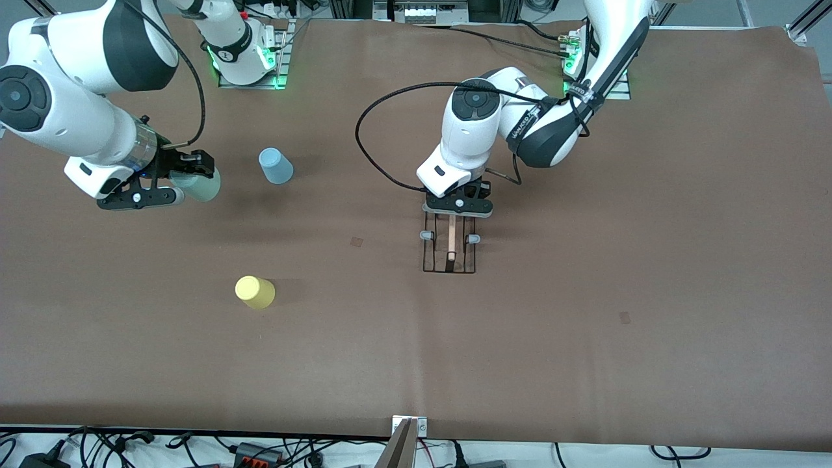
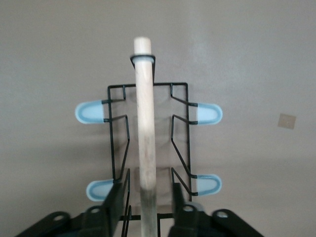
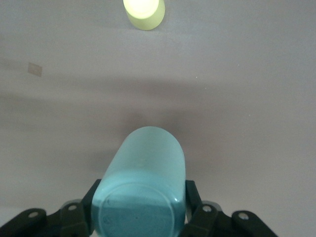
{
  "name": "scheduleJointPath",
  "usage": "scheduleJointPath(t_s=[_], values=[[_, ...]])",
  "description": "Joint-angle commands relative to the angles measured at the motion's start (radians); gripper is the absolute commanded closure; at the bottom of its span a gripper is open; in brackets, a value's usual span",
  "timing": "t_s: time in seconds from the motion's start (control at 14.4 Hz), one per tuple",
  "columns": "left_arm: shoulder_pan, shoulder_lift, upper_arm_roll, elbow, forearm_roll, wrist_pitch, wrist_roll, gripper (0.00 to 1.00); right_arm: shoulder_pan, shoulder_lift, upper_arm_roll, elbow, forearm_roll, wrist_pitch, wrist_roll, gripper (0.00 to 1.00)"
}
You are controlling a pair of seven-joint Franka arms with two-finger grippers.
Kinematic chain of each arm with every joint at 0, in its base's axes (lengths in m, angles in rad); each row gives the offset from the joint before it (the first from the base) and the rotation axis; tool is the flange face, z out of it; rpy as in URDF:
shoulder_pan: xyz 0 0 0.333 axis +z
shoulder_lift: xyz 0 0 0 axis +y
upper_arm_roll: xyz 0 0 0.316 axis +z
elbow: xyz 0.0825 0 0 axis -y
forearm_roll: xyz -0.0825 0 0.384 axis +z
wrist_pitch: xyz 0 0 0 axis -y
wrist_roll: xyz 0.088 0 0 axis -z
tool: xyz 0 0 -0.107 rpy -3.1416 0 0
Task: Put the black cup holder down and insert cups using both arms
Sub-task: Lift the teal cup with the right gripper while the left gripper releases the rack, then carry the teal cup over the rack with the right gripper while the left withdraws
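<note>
Brown paper-covered table [image 1: 585, 338], arm bases along the top edge of the front view, a tangle of cables below its lower edge.

Right arm comes in from its base, elbow high, forearm bent down over its own end of the table. Right gripper [image 1: 185, 182] has its fingers pinching the pale green cup [image 1: 198, 184] across its sides; in the right wrist view the cup [image 3: 140, 195] fills the space between the fingers [image 3: 195, 197] and hides most of them, base toward the camera. The cup is clear of the table.

Light blue cup [image 1: 275, 166] sits upside down beside the held cup, toward the table's middle. Yellow cup [image 1: 255, 292] is nearer the front camera than both, well apart from them.

Black cup holder [image 1: 448, 250] stands near the table's middle. Left arm is folded low over it; left gripper [image 1: 457, 207] is opening around the wooden rod handle [image 2: 145, 123] at one end. The holder's end under the gripper is hidden. Four pale-blue-tipped pegs [image 2: 89, 112] are visible in the left wrist view.
</note>
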Motion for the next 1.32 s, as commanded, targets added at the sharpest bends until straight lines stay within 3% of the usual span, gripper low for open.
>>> scheduleJointPath(t_s=[0.0, 0.07, 0.35, 0.63, 0.91, 1.25], values=[[0.027, -0.065, 0.004, 0.033, 0.025, -0.125, 0.027, 0.00, 0.013, -0.004, 0.067, 0.026, 0.052, -0.012, 0.154, 0.92], [0.050, -0.079, 0.000, 0.067, 0.025, -0.218, 0.094, 0.00, 0.013, -0.004, 0.096, 0.033, 0.090, -0.007, 0.232, 0.91], [0.150, -0.085, -0.002, 0.259, 0.019, -0.518, 0.297, 0.00, 0.020, -0.002, 0.249, 0.057, 0.103, 0.031, 0.509, 0.92], [0.303, -0.088, -0.006, 0.348, 0.007, -0.616, 0.448, 0.00, 0.106, 0.052, 0.381, 0.057, 0.086, 0.164, 0.859, 0.92], [0.467, -0.096, -0.006, 0.386, -0.007, -0.687, 0.600, 0.00, 0.252, 0.160, 0.394, 0.062, -0.049, 0.336, 1.168, 0.92], [0.635, -0.105, -0.005, 0.386, -0.104, -0.687, 0.765, 0.00, 0.349, 0.340, 0.394, 0.213, -0.181, 0.355, 1.360, 0.92]])
